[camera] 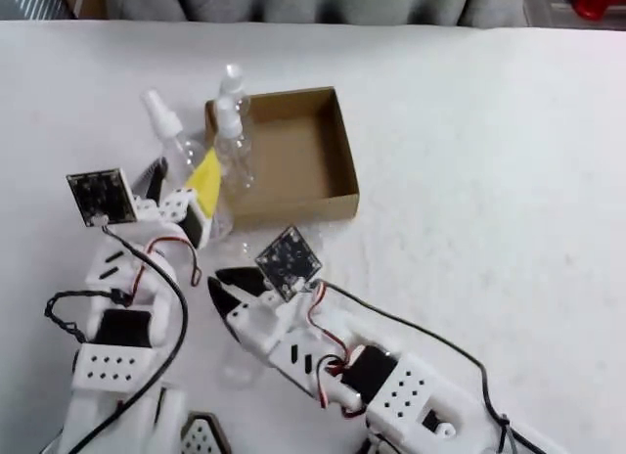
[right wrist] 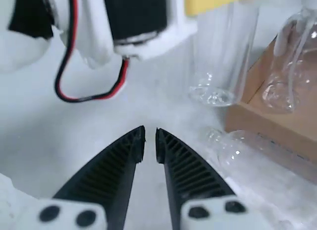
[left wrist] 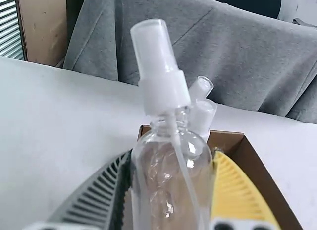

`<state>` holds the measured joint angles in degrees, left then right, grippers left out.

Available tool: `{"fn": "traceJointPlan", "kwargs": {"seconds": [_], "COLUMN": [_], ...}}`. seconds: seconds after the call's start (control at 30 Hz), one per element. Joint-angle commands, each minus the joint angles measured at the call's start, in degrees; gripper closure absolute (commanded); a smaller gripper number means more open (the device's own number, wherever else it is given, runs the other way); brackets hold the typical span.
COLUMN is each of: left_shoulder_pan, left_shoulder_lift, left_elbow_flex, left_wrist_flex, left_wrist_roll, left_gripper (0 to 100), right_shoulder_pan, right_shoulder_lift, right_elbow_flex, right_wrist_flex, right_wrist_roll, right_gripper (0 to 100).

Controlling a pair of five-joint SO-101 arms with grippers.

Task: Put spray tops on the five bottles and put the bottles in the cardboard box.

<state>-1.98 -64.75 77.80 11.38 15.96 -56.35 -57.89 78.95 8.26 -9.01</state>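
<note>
Clear plastic bottle (left wrist: 168, 180): pinched at its body by the left end effector (left wrist: 171, 158), between a grey jaw and a yellow one. It is held just outside the cardboard box (camera: 303, 156), at the box's 9 o'clock in the high view.
Long axis: upright, judged near vertical. The spray top (left wrist: 158, 66) sits crooked on the neck and points up, and the base is low over the tabletop (camera: 469, 131). Contact with the tabletop cannot be told.
Right end effector (right wrist: 150, 136): empty, jaws almost pressed together, at the box's 6 o'clock.
Risk, wall: the base could be caught on the box wall if it is not raised enough.
Risk, neighbours: two capped bottles (camera: 235, 151) stand inside against that same wall and could be toppled.
Risk, grip: the smooth round plastic could swivel or slip in the pinch.
Risk, loose bottle (right wrist: 247, 148): it lies beside the box front and could be set rolling by either arm.
</note>
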Motion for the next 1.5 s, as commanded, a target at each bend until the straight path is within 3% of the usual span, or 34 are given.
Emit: {"fn": "traceJointPlan", "kwargs": {"seconds": [0.0,0.23,0.53,0.93,1.27,1.47], "left_shoulder_pan": [-0.04,0.4,6.55,6.9,6.99,6.9], "left_shoulder_lift": [0.04,-6.02,-20.88,-33.89,-36.88,-37.05], "left_elbow_flex": [-2.99,-4.66,-4.48,-4.57,-4.48,-1.23], "left_wrist_flex": [1.85,10.29,22.51,33.58,35.78,32.53], "left_wrist_roll": [0.18,0.18,0.18,0.18,0.18,0.18], "left_gripper": [98,98,98,98,98,98], "right_shoulder_pan": [1.01,1.1,1.1,3.56,6.11,7.96], "right_shoulder_lift": [-0.66,-0.75,-0.75,-0.75,-0.75,-0.75], "right_elbow_flex": [-0.09,0.09,0.18,0.18,0.18,0.97], "right_wrist_flex": [-1.89,-1.8,-1.54,-1.45,-1.45,-1.36], "right_wrist_roll": [-0.44,-0.44,-0.44,-0.35,-0.18,0.0], "right_gripper": [98.3,98.3,98.3,98.3,98.3,98.3]}}
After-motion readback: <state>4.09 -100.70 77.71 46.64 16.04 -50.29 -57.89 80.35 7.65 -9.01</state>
